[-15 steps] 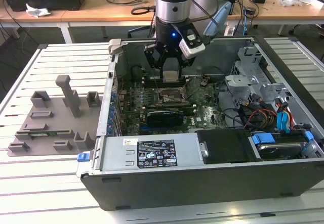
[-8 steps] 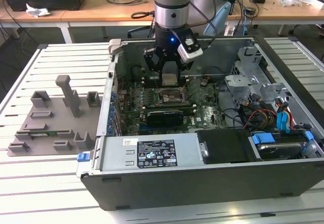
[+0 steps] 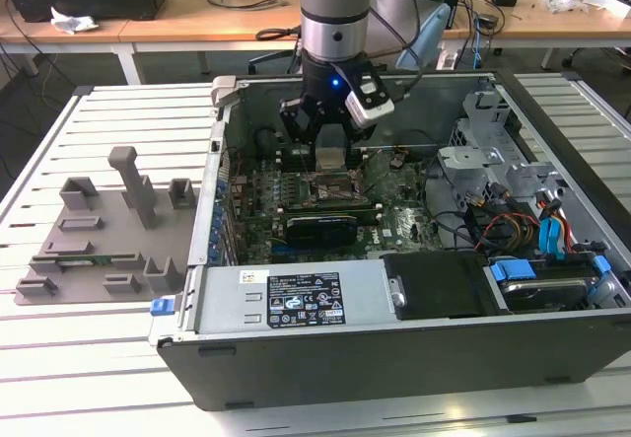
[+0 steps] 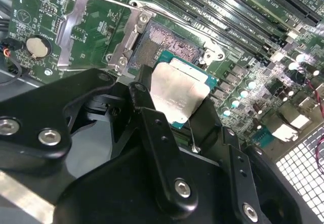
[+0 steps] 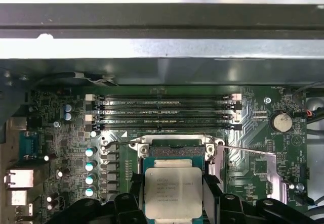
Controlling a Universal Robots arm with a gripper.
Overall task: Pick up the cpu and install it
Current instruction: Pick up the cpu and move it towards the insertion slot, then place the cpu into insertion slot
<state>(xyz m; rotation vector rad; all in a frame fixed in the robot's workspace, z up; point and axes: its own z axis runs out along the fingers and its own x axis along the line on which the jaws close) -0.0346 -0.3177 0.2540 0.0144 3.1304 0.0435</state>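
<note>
The cpu (image 5: 173,191) is a flat silver square with a thin green rim, and my gripper (image 5: 173,196) is shut on it, one black finger on each side. In the exterior view the gripper (image 3: 330,151) hangs inside the open computer case (image 3: 394,358), just above the motherboard. The socket (image 5: 174,150) lies open close beneath and beside the chip, with its thin lever (image 5: 248,151) swung out. In the second wrist view the cpu (image 4: 177,92) sits tilted between the fingers (image 4: 147,107), near the socket (image 4: 162,39) and its raised metal load plate (image 4: 76,27).
Memory slots (image 5: 162,110) run beside the socket, and a coin battery (image 5: 281,122) lies nearby. A power supply (image 3: 296,299), a drive cage (image 3: 493,141) and loose cables (image 3: 513,230) crowd the case. Grey fixture blocks (image 3: 99,230) stand on the slatted table at the exterior view's left.
</note>
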